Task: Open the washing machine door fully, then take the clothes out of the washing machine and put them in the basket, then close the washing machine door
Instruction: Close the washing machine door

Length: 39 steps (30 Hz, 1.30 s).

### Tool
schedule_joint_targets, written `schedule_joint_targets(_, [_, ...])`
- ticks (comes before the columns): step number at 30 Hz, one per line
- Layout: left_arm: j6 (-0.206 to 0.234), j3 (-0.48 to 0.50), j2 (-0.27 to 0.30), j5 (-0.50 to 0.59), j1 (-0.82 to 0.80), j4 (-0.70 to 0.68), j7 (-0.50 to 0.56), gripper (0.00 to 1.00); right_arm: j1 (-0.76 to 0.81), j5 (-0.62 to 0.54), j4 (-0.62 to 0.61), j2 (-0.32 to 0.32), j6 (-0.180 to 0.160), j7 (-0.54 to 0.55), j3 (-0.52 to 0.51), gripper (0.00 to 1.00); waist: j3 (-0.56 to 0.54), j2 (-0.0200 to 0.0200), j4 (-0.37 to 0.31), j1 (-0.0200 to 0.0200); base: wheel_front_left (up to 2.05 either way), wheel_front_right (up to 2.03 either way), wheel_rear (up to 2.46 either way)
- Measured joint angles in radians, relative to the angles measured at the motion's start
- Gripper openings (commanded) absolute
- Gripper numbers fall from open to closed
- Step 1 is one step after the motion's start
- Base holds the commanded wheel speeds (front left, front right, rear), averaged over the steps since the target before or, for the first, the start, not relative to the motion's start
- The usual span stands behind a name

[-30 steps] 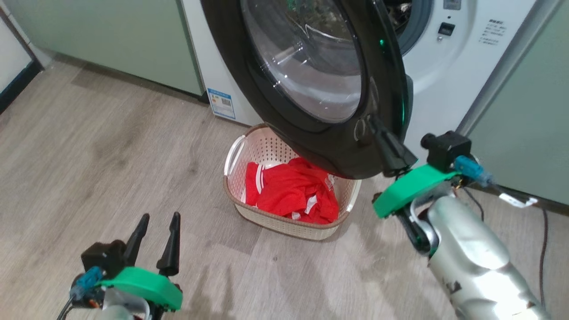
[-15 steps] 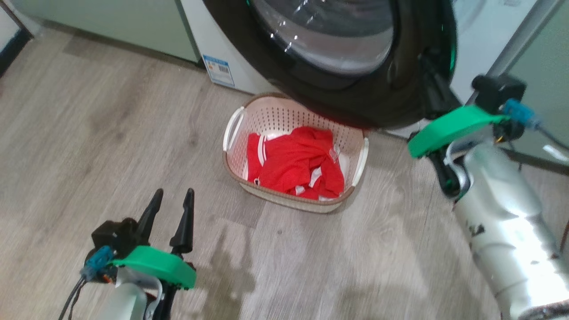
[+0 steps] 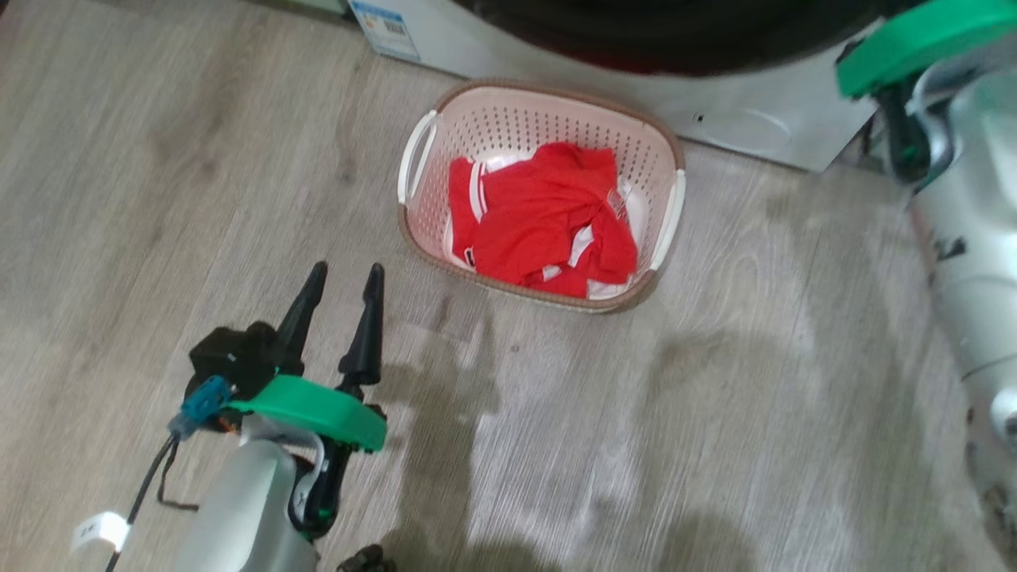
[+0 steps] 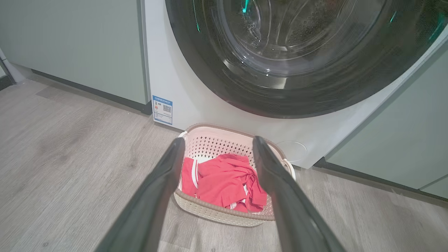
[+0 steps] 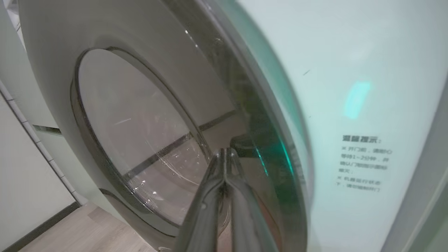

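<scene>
Grey wood-look floor [image 3: 715, 445] runs up to pale green cabinets [image 4: 77, 45], with the white washing machine [image 4: 182, 91] set between them. The washing machine door [image 4: 210, 70] lies almost flat against the machine's front; whether it has latched I cannot tell. The right gripper [image 5: 224, 152] is the nearer one. Its two fingers are pressed together with nothing between them, and the tips seem to rest on the door's glossy black rim at its right side, so any closing push would go straight away, into the machine. The basket [image 3: 548, 119] sits on the floor just below the door with the red clothes [image 3: 540, 214] heaped inside. The left gripper [image 3: 346, 272] hangs low, near and left of the basket, well apart from the door, its fingers spread wide and empty.
</scene>
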Motion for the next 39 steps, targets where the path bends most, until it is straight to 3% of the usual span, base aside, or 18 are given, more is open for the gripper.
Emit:
schedule_joint_targets(15, [0.000, -0.020, -0.022, 0.000, -0.024, 0.002, 0.000, 1.00, -0.089, -0.030, 0.069, -0.007, 0.010, 0.000, -0.008, 0.00, 0.048, 0.0000, 0.022, 0.0000, 0.00, 0.00, 0.00])
schedule_joint_targets(24, [0.000, 0.016, -0.017, 0.005, -0.022, 0.013, 0.000, 1.00, 0.018, -0.006, -0.002, 0.006, 0.000, -0.001, -0.001, 0.00, -0.030, 0.0000, 0.003, 0.0000, 0.00, 0.00, 0.00])
schedule_joint_targets(26, [0.000, 0.033, -0.011, 0.010, -0.018, 0.020, 0.000, 1.00, 0.077, 0.014, -0.011, 0.025, 0.000, -0.001, 0.013, 0.30, -0.058, 0.0000, -0.006, 0.0000, 0.00, 0.00, 0.00])
schedule_joint_targets(27, [0.000, 0.040, -0.003, 0.010, -0.016, 0.026, 0.000, 1.00, 0.110, 0.021, -0.020, 0.037, 0.000, -0.001, 0.023, 0.50, -0.074, 0.0000, -0.010, 0.0000, 0.00, 0.00, 0.00])
schedule_joint_targets(28, [0.000, 0.046, 0.007, 0.010, -0.013, 0.031, 0.000, 1.00, 0.142, 0.028, -0.029, 0.048, 0.000, -0.001, 0.028, 0.97, -0.091, 0.0000, -0.015, 0.0000, 0.00, 0.00, 0.00])
schedule_joint_targets(39, [0.000, 0.118, 0.111, 0.016, 0.039, 0.146, 0.000, 1.00, 0.462, 0.030, -0.142, 0.093, 0.000, -0.001, -0.028, 1.00, -0.308, 0.0001, -0.103, -0.0002, 0.00, 0.00, 0.00])
